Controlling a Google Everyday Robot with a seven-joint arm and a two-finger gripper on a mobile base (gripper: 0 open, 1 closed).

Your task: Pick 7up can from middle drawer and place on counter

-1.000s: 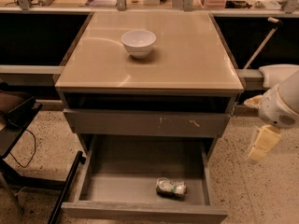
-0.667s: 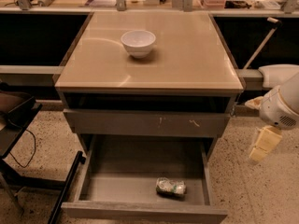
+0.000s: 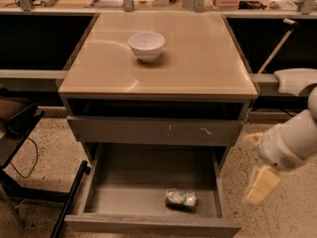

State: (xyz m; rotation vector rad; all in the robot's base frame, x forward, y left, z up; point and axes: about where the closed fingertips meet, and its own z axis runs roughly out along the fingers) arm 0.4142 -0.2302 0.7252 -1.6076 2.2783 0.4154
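The 7up can lies on its side, dented, in the front right part of the open middle drawer, on its grey tray. The beige counter tops the cabinet above. My gripper hangs to the right of the drawer, outside it and a little above the can's level. Its pale fingers are spread apart and hold nothing.
A white bowl stands on the back middle of the counter. A closed drawer front with pale scratches sits above the open drawer. A dark chair or cart and a black bar stand at the left. Speckled floor lies at the right.
My gripper has moved down and to the left, closer to the open drawer's right side. The can, bowl and drawer have not moved.
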